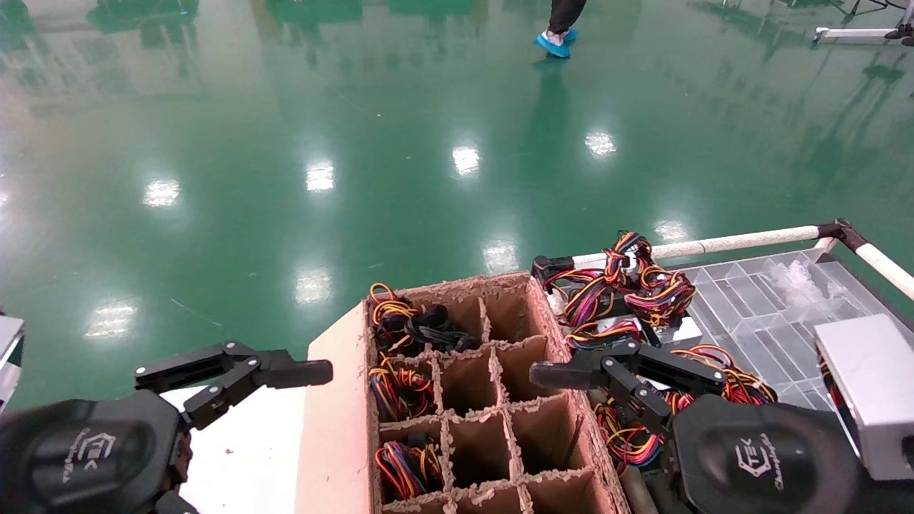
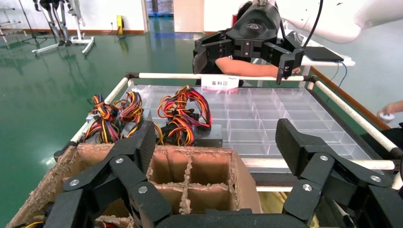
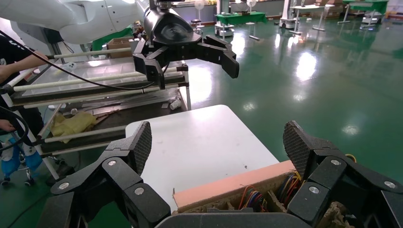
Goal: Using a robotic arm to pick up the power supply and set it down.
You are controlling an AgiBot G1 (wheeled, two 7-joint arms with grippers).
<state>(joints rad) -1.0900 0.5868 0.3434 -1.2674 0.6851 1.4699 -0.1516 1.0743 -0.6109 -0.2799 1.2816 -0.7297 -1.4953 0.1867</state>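
Right gripper (image 1: 564, 371) seen open, empty, lower right of head frame, above wire pile. Power supply (image 1: 668, 330) lay center right, wires on top. Clean descent onto metal box judged needed, wires avoided. Left gripper (image 1: 235, 371) open, parked lower left.

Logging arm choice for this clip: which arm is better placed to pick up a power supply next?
The right gripper. It hangs open by the carton's right edge, beside the power supply and its wires on the clear tray. The left gripper, also open, is across the carton over the white table.
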